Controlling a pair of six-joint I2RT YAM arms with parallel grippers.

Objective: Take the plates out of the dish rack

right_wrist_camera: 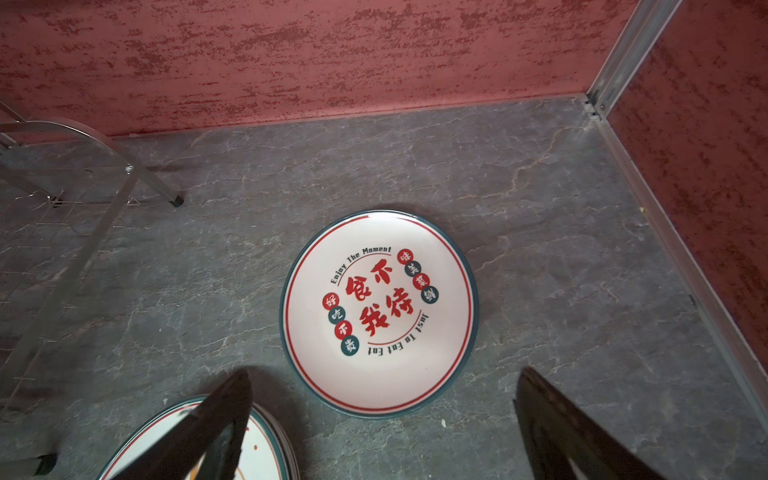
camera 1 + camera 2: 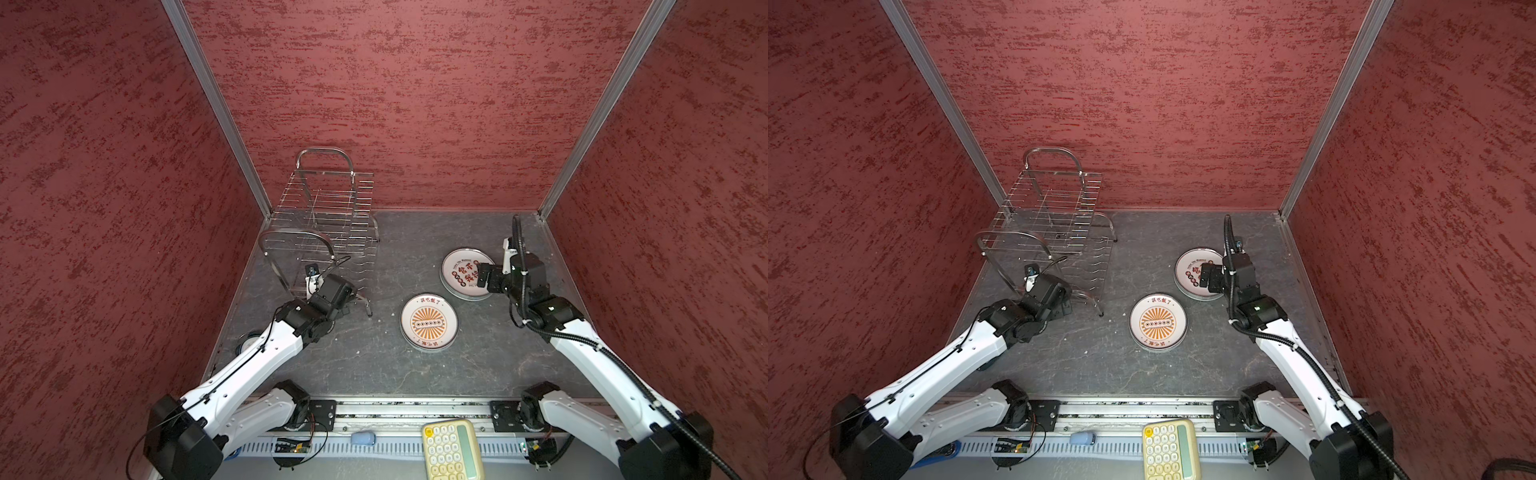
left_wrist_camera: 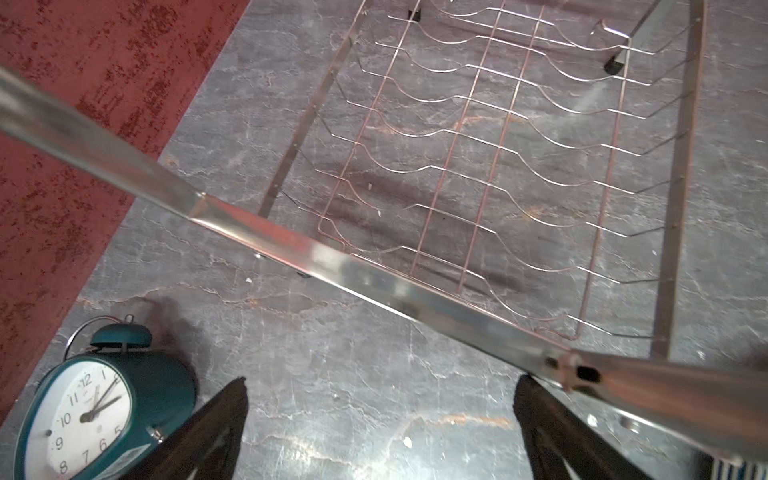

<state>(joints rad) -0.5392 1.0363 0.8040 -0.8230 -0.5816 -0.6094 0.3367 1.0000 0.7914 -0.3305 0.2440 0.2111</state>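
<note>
a lab test booth: red panel walls [image 2: 415, 83] in metal framing [image 2: 218, 108], robot arms [image 2: 257, 353] bolted to a rail [image 2: 395, 419].

1. The dish rack [image 2: 328, 216] is shiny steel wire in two tiers, with an arched tube handle at each end. It stands upright on its legs. Its near handle crosses just ahead of the left gripper [image 3: 380, 380], and the wavy slots of the lower tier lie bare beyond it.
2. The red-character plate [image 1: 378, 311] is white with a teal rim, a red ring and bold red characters (plus "Enjoy The Moment" in small print). It lies flat, face up, under and just ahead of the right gripper [image 1: 384, 374].
3. The sunburst plate [image 2: 429, 323] is white with an orange sunburst. It lies flat, face up, near the right gripper on its inner side, apart from the red-character plate and well apart from the left gripper. More rims seem to show beneath its edge.
</note>
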